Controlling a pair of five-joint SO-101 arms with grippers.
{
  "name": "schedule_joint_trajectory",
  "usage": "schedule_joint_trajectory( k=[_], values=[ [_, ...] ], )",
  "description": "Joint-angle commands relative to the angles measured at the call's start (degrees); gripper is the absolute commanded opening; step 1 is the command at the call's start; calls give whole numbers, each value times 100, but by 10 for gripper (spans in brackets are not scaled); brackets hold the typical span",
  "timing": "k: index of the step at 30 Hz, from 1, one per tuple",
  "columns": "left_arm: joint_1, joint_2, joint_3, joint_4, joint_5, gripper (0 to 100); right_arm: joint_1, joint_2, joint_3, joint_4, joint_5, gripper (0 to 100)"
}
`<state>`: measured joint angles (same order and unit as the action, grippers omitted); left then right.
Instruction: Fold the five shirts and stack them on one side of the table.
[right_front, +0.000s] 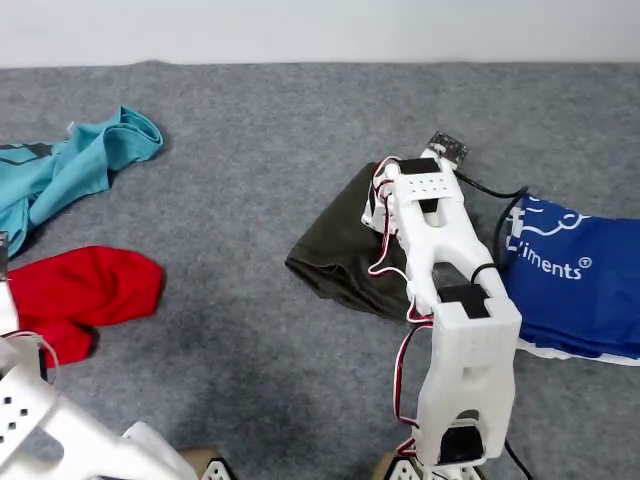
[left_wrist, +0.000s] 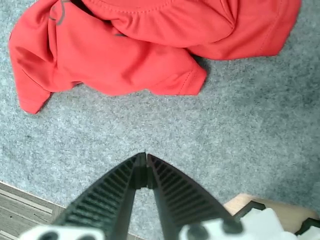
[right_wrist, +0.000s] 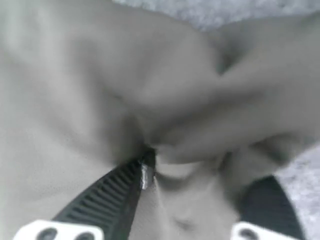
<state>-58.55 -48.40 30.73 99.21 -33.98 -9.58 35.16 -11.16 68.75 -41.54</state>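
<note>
Right hand (right_wrist: 195, 172) presses open into the dark shirt (right_front: 340, 250) at centre right, while the left hand (left_wrist: 146, 156), closed and empty, hovers over the tabletop (left_wrist: 250, 125) near the red shirt (left_wrist: 125, 55).

Robotics lab bench: grey felt-covered table (right_front: 250, 300), plain white wall (right_front: 300, 30), exposed servo wiring (right_front: 400, 352).

**Quick rundown of where stuff sits on the table**

Far-left shirt (right_front: 60, 175) lies at the table's (right_front: 250, 150) back left, with the near-left shirt (right_front: 85, 290) just in front of it. The middle shirt (right_front: 345, 245) is right of centre, and the right-edge shirt (right_front: 585, 280) is just beside it. The right gripper (right_wrist: 150, 167) is down in the middle shirt. The left gripper (left_wrist: 146, 160) hangs over bare table, on the near side of the near-left shirt.
</note>
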Motion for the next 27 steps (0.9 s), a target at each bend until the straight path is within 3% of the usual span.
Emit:
schedule_joint_trajectory(
  k=[1, 7, 21, 27],
  values=[
    [9, -114, -163, 123, -35, 6, -13, 215, -141, -31, 53, 32],
    [9, -114, -163, 123, -35, 6, 154, 127, -149, 31, 105, 9],
    [9, -114, -163, 123, -44, 6, 488, -1991, -149, 1464, 3455, 9],
    [9, -114, -163, 123, -44, 6, 699, -3196, -149, 1798, 4255, 9]
  ],
)
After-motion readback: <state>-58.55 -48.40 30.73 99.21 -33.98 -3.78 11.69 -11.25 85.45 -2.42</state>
